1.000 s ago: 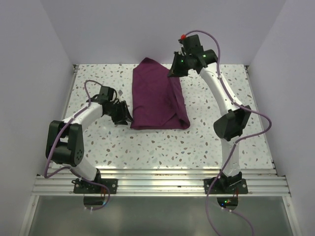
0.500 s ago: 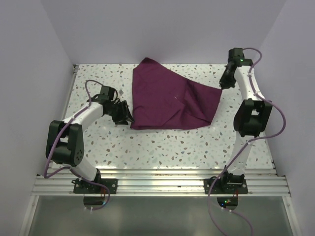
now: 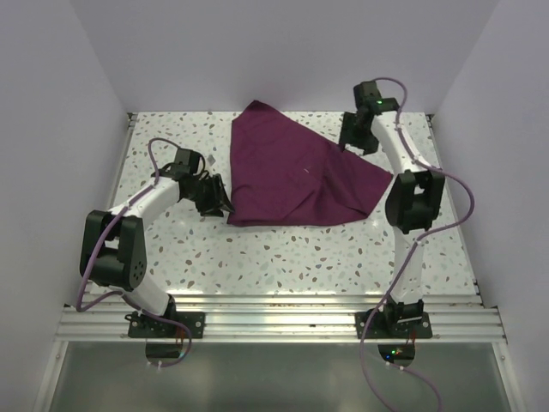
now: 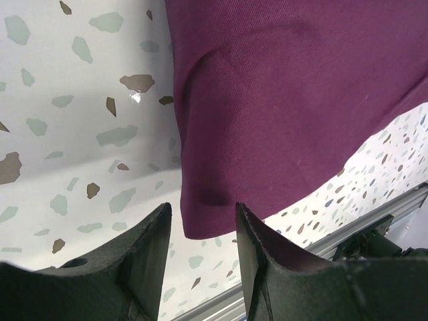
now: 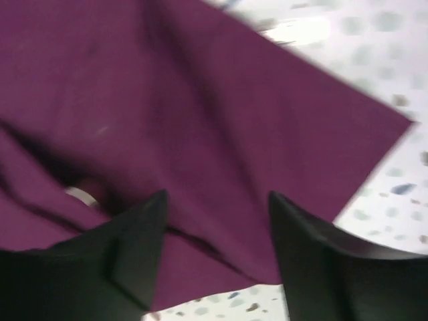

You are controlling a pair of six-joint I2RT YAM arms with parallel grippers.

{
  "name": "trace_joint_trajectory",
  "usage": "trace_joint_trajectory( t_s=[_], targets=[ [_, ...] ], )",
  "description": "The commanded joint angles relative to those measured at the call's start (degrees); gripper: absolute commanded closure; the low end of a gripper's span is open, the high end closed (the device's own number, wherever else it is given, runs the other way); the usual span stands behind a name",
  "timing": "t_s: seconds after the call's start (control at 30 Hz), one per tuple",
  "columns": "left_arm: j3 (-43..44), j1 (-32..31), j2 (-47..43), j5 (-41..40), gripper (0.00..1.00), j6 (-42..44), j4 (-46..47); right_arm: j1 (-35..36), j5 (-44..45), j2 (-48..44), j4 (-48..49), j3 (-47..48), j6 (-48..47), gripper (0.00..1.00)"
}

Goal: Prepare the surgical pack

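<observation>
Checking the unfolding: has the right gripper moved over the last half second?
Yes. The right gripper has swung left, away from the speckled terrazzo table's right edge, to hang with open jaws above the deep-maroon fabric cloth.

speckled table [image 3: 283, 249] | pale walls [image 3: 51, 129] | aluminium rail [image 3: 274, 322] at near edge

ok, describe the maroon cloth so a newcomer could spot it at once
On the speckled white table, look mid-back, between the left gripper and the right gripper. The maroon cloth lies there, spread into a rough triangle with its tip pointing right. It is the only fabric, dark against the pale tabletop.
</observation>
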Motion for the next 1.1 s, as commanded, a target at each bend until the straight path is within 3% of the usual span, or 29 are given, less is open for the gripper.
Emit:
trace_joint_trajectory(
  t_s=[0.0,0.03,0.07,0.17,0.33,0.6,0.7,0.93,1.07],
  targets=[
    [0.55,-0.26,-0.14,1.21,0.53,1.04,0.54,6.45,-3.96,1.33,1.93,4.16,0.02,0.41],
    [0.55,-0.26,-0.05,1.22,0.53,1.04,0.54,7.08,-6.14,1.52,3.33,3.99,0.55,0.53],
    [0.55,-0.26,-0.14,1.22,0.53,1.13,0.54,7.60,-7.21,1.60,5.09,3.38,1.25,0.78],
    [0.03,-0.26,-0.57,1.22,0.53,1.04,0.89,9.01,-10.73,2.30,11.42,1.79,4.68,1.00],
    [-1.29,-0.26,-1.54,1.48,0.53,0.43,1.33,10.25,-9.08,11.77,6.44,11.17,6.44,1.00],
    [-2.17,-0.26,-2.86,1.39,0.52,0.87,1.16,9.63,-2.66,15.75,1.25,12.95,3.28,1.00],
    [-2.35,-0.26,-2.77,1.48,0.52,1.13,1.16,8.93,2.34,15.15,-4.81,12.96,2.31,1.00],
    [-2.00,-0.26,-2.16,2.45,0.52,1.57,1.60,4.80,19.38,9.25,-6.32,3.82,-3.13,1.00],
    [-1.82,-0.26,-2.16,2.89,0.52,2.18,0.64,0.41,28.25,11.97,-7.55,6.88,-6.56,1.00]
  ],
)
